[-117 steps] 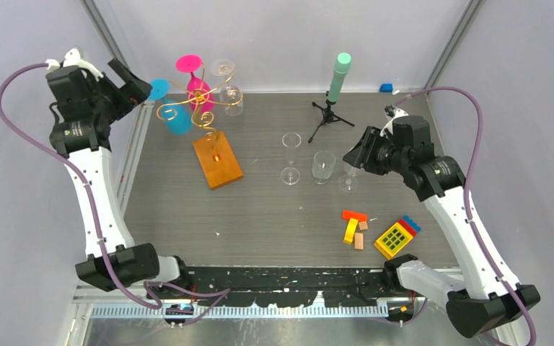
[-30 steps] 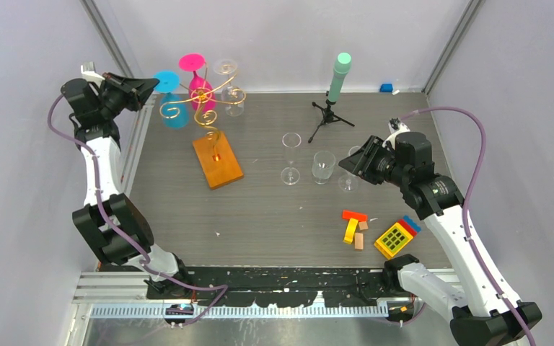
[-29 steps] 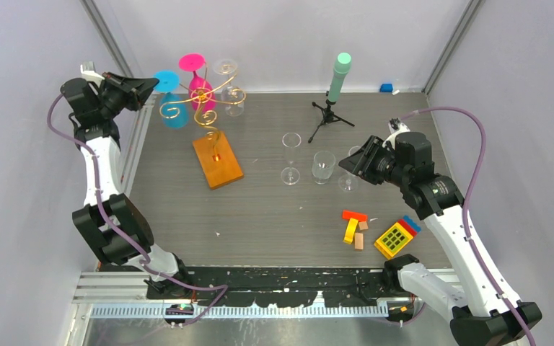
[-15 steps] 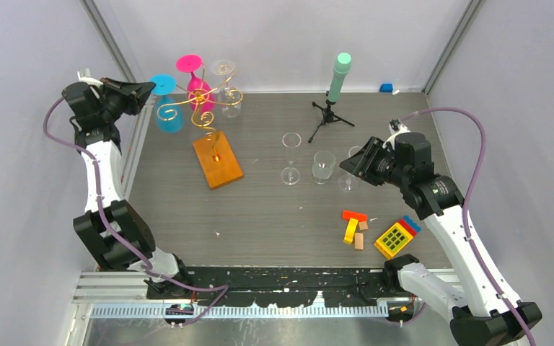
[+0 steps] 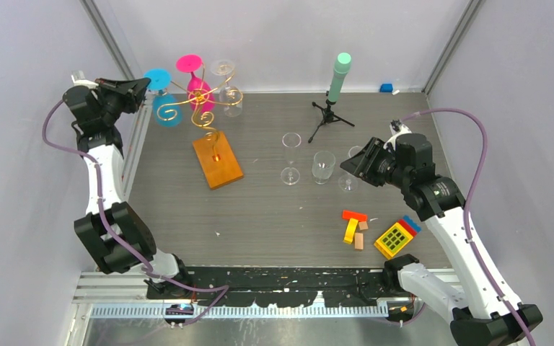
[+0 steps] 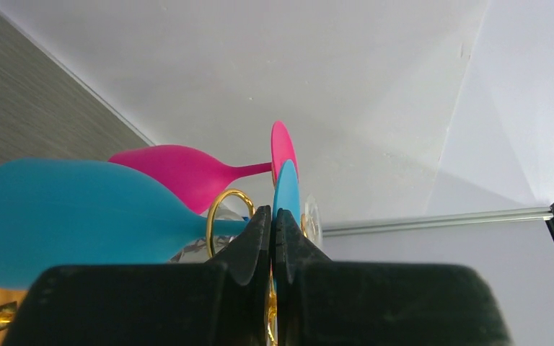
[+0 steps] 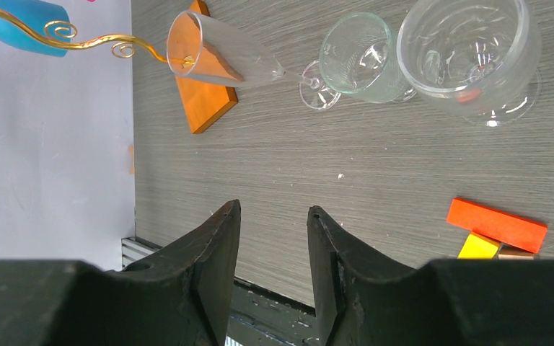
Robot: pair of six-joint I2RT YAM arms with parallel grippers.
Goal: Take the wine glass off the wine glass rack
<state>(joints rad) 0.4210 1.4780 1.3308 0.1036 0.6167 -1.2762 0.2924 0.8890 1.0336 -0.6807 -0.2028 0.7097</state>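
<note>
The wine glass rack (image 5: 203,101) is a gold wire stand on an orange wooden base (image 5: 217,160) at the back left. A blue wine glass (image 5: 166,112) hangs upside down at its left scroll, a pink one (image 5: 199,91) and a clear one (image 5: 231,101) further right. My left gripper (image 5: 143,85) is shut on the blue glass's round foot (image 6: 286,189). In the left wrist view a gold loop (image 6: 225,213) crosses the blue stem; I cannot tell whether the stem is free of it. My right gripper (image 7: 274,213) is open and holds nothing, high over the table's right side.
Three clear glasses (image 5: 291,155) (image 5: 323,167) (image 5: 348,176) stand mid-table by the right gripper. A black tripod with a mint-green cylinder (image 5: 337,79) stands at the back. Coloured blocks (image 5: 353,227) and a yellow toy (image 5: 395,238) lie front right. The left wall is close behind the left arm.
The left gripper has drawn back to the left with the blue glass, whose foot and bowl have shifted left along the scroll. The right arm has barely moved.
</note>
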